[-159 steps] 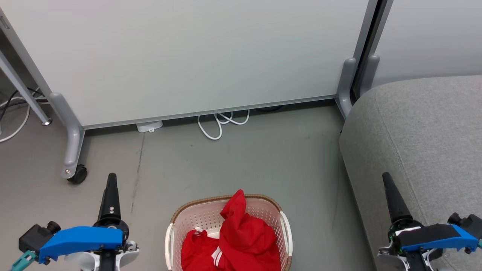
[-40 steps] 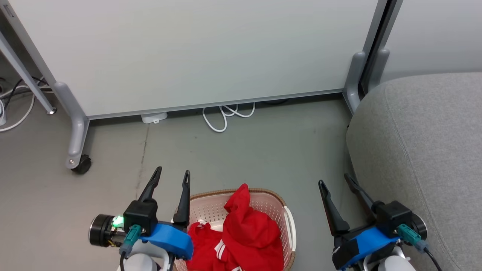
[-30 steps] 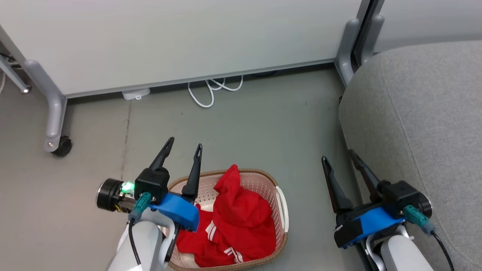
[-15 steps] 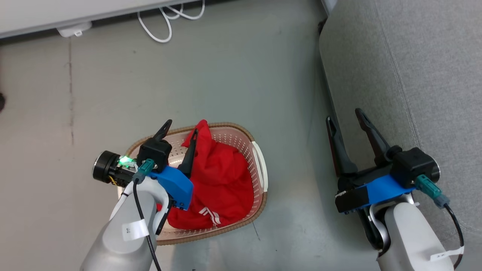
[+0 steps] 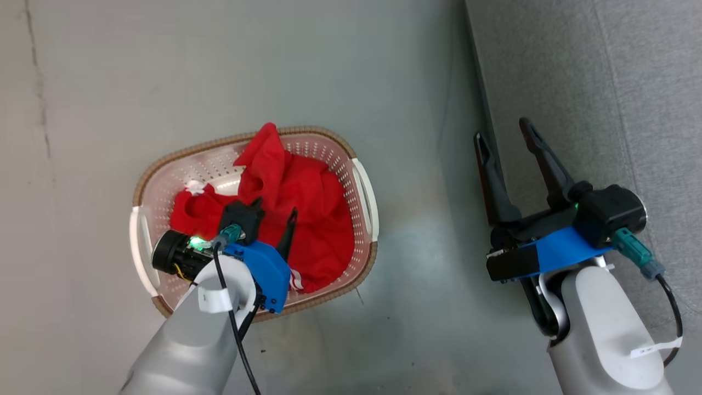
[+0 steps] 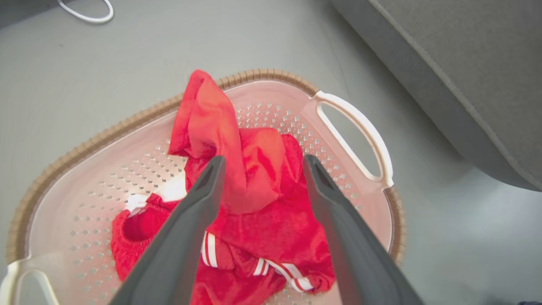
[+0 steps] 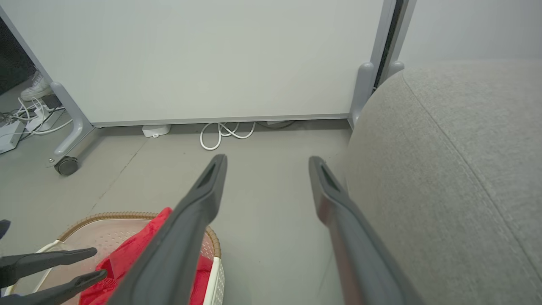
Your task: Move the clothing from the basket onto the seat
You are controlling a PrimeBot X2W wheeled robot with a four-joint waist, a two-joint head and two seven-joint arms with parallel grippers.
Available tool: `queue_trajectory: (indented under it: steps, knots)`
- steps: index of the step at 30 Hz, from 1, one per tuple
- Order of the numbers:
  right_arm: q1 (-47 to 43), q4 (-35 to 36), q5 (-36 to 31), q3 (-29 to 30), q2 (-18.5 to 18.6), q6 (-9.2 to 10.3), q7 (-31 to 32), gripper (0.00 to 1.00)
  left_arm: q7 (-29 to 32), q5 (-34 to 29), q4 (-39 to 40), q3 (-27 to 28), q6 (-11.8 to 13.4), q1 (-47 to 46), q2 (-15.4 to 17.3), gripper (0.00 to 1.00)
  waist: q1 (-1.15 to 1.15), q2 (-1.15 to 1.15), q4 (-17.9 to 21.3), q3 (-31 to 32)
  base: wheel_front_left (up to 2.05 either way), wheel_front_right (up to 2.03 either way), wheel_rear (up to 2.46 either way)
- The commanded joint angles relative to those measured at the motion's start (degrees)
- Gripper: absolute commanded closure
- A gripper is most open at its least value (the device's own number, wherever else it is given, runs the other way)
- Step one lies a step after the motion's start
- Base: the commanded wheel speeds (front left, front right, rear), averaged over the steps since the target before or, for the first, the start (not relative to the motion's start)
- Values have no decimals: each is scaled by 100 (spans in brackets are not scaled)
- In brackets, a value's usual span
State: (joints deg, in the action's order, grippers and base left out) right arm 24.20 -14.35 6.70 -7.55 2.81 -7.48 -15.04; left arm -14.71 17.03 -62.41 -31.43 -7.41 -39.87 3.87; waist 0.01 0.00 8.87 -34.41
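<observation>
Clothing all still in the basket; none on the seat yet.

Left gripper: jaws spread wide, nothing held. Over the last second it has shifted from over the basket's left part to above the red heap, and its fingers now tip down into the basket. In the left wrist view the 2 fingers straddle the raised fold of the upper garment. Whether they touch the fabric cannot be told.

Right gripper: also spread and empty, over the floor just beside the seat's edge. It sits much as it did a second ago relative to the seat.

Heap looks undisturbed. The same peaked fold stands toward the far rim, white stripe trim shows low in the pile, and a lower garment spreads toward the basket's left side. The head view has tipped downward, so the basket's shift in that view is camera motion, not a move of the things.

Meaning for the task: the approach looks nearly complete and no grasp has been made. The likely next need is a short further descent and a close on the raised fold, the easiest bunch to pinch. Risks: a shallow pinch may let the soft cloth slip, or the 2 garments may lift tangled together.
</observation>
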Motion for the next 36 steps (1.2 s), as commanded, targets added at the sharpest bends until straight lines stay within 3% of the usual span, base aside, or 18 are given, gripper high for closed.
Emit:
queue_trajectory:
  steps: [1, 9, 32, 33, 34, 36]
  knots:
    - [122, 43, -6, -15, 13, -2, -22, 0, 72, 87, -164, -84, -5, -164, 18, 0, -1, 0, 16, -192, 0, 0, 0]
    - [369, 137, -19, -78, 13, -2, -22, 0, 371, 619, -782, -201, -6, -604, -39, 0, -1, 0, 64, -718, 0, 0, 0]
    - [603, 303, 46, -229, 14, -2, -22, 0, 448, 1521, -1111, 123, 77, -1739, -20, 0, -1, 0, 204, -1703, 0, 0, 0]
    - [596, 300, 40, -223, 14, -2, -22, 0, 481, 1516, -1119, 100, 71, -1738, -20, 63, -1, 0, 204, -1708, 0, 0, 0]
    - [590, 293, 30, -220, 14, -3, -22, 0, 475, 1504, -1123, 74, 64, -1748, -16, 100, -1, 0, 201, -1709, 0, 0, 0]
    - [585, 272, 3, -207, 14, -2, -22, 0, 475, 1455, -1125, -9, 45, -1752, -20, 100, -1, 0, 185, -1702, 0, 0, 0]
